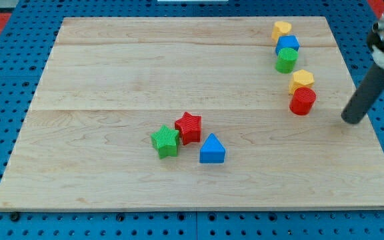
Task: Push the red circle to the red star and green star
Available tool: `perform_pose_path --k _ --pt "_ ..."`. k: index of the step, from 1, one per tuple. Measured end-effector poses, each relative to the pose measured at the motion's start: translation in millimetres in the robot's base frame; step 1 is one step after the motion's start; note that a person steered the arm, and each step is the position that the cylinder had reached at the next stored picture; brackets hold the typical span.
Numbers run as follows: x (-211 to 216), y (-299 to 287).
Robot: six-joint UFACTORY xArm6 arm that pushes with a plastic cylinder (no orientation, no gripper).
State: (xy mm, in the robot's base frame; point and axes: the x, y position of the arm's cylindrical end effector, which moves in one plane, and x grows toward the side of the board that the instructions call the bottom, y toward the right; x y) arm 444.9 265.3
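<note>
The red circle (303,101) stands at the view's right on the wooden board (112,67), just below a yellow block (301,79) that touches it. The red star (189,127) and the green star (165,141) sit together near the board's middle bottom, touching each other. My tip (351,120) is to the right of the red circle, apart from it by about a block's width. The rod slants up to the view's right edge.
A blue triangle (212,149) lies just right of and below the red star. At the top right a yellow block (282,29), a blue block (287,44) and a green circle (286,60) form a close column. The board's right edge runs near my tip.
</note>
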Motion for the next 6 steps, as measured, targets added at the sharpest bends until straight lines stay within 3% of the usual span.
perform_pose_path --k 1,3,4,6 --pt "-18 -31" --pt "24 -203" --pt "2 -188" --pt "13 -281"
